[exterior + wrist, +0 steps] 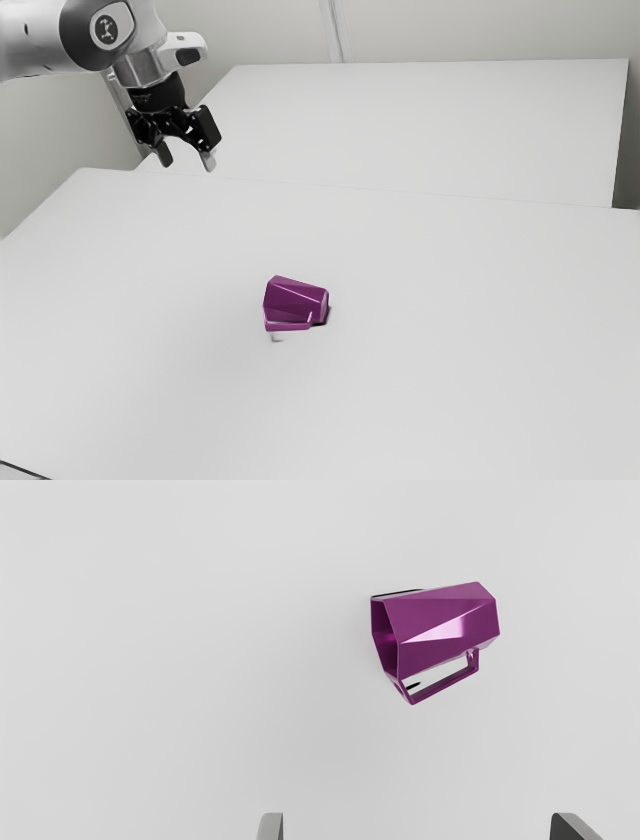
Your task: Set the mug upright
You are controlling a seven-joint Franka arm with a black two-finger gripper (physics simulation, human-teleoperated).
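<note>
Our gripper point(188, 160) is open and empty, its fingers wide apart, above and away from the mug point(440, 630). Purple and faceted, the mug lies on its side on the white table point(450, 400), mouth toward the exterior view's left. We judge it light, stiff, perhaps brittle; its glossy sides could slip. We would grasp across the body near the mouth, clear of the handle point(445, 682).

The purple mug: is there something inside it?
The mug lies on its side. Through its open end, bare purple inner wall can be seen. Its own side covers the deeper part, so I can't tell what's there.
</note>
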